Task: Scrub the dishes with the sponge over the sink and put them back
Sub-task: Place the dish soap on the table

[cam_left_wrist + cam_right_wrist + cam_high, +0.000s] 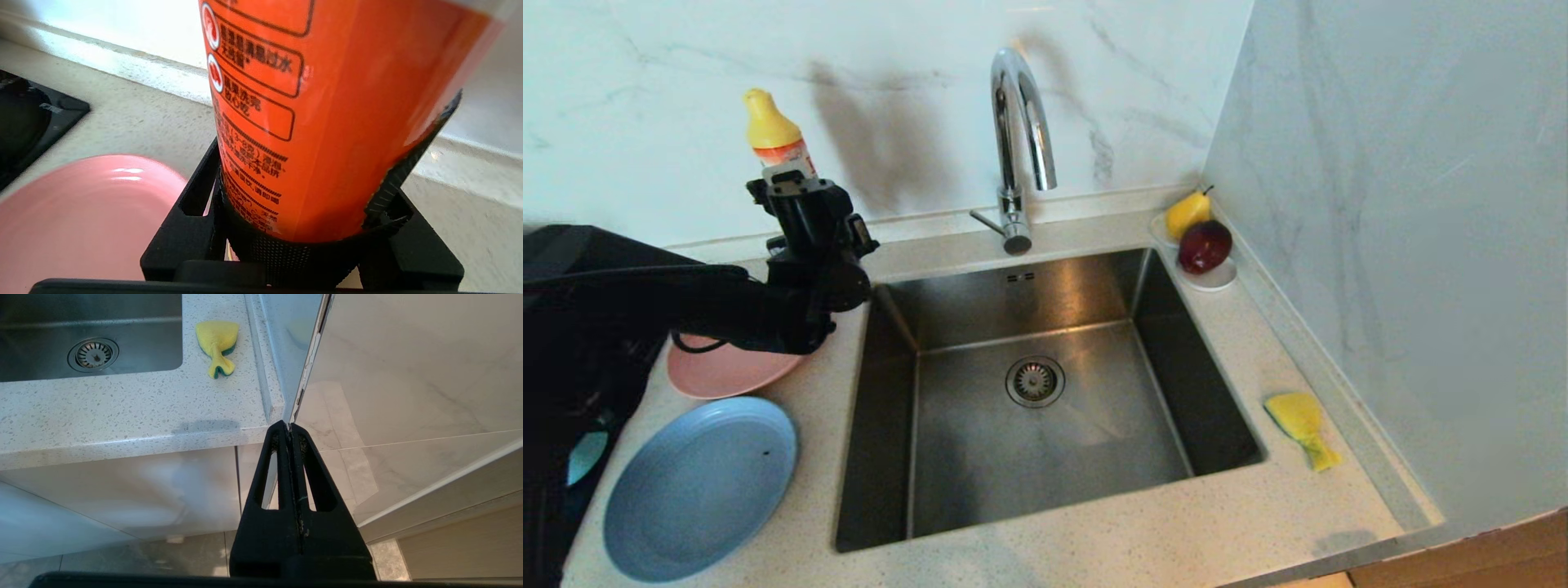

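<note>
My left gripper (792, 196) is at the back left of the counter, above the far edge of the pink plate (727, 371), shut on an orange detergent bottle (327, 102) with a yellow cap (768, 122). The bottle fills the space between the fingers (412, 163) in the left wrist view, with the pink plate (81, 212) beneath. The pale-blue plate (698, 486) lies nearer the front, and a teal bowl (587, 453) peeks out behind my arm. The yellow sponge (1303, 425) lies right of the sink (1045, 465). My right gripper (289, 426) hangs shut out past the counter's front edge.
A chrome tap (1017, 122) arches over the back of the sink, above the drain strainer (1035, 380). A pear (1186, 214) and a dark red apple (1205, 245) sit on a white saucer (1217, 280) in the back right corner. A black cooktop (24, 122) lies left of the plates.
</note>
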Robot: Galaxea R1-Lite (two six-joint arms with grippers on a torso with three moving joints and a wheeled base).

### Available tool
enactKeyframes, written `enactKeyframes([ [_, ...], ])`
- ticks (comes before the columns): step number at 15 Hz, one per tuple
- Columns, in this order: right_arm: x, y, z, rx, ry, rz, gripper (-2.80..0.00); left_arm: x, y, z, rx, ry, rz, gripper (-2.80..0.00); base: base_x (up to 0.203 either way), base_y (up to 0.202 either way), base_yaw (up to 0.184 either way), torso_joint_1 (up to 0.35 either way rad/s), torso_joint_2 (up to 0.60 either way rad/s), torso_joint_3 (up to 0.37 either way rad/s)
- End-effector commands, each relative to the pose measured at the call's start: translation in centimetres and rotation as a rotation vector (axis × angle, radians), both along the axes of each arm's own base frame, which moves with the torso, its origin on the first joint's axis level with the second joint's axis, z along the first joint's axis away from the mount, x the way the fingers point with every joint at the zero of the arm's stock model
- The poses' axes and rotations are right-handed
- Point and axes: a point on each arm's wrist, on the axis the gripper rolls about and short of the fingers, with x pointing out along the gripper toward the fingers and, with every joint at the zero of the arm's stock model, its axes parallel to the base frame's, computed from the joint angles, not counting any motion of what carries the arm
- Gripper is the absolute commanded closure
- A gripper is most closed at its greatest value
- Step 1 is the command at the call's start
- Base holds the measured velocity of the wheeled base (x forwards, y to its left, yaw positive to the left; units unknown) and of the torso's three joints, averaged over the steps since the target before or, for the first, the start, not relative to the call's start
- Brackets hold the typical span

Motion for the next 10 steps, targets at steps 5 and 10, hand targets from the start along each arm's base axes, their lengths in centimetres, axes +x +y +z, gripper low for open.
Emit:
enactKeyframes([
  [5, 0.0, 0.0, 0.0, -0.001, 0.000, 0.000, 0.00, 3.5, -0.4, -3.5, 0.009, 0.020, 0.018, 0.00, 0.000, 0.000, 0.000, 0.000, 0.00, 0.000],
  [10, 0.0, 0.0, 0.0, -0.001, 0.000, 0.000, 0.00, 5.0, -0.2, -5.5, 0.008, 0.029, 0.031, 0.00, 0.000, 0.000, 0.000, 0.000, 0.00, 0.000],
])
